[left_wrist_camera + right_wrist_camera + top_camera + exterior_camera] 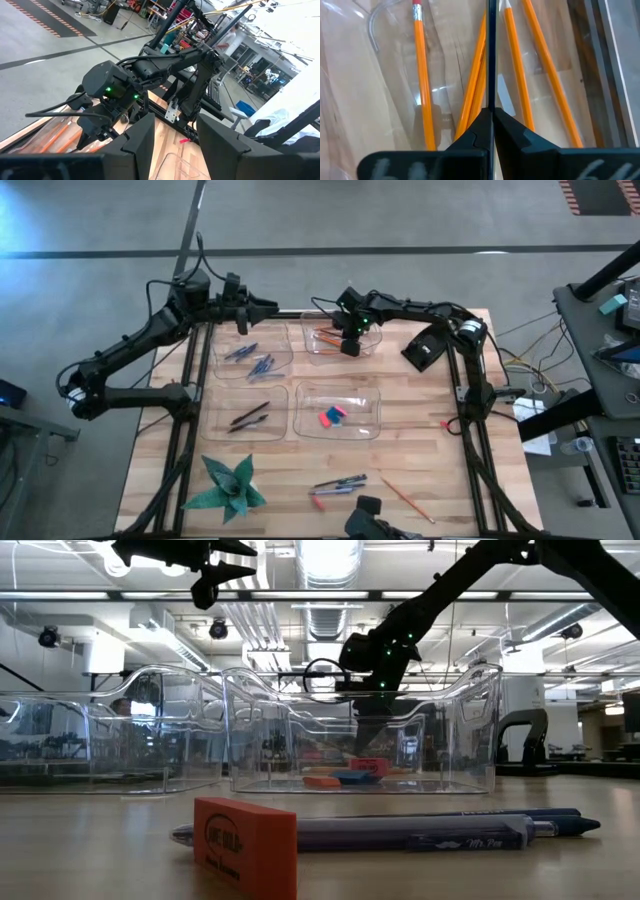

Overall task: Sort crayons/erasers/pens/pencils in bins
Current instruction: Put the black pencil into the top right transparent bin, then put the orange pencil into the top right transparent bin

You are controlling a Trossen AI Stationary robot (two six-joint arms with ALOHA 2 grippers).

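Right now my right gripper [490, 117], fingers pinched on a thin dark pen [490, 50], hangs over the pencils [420, 75] in their bin [370, 345], seemingly the wrong tray for it.

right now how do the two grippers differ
The right gripper reaches down into the far bin holding the pencils, while the left gripper hovers high beyond the table's far edge, over no bin. The right gripper's fingers are pinched on a thin dark pen; the left gripper's fingers stand apart, empty. Both are dark two-finger grippers at the table's far side.
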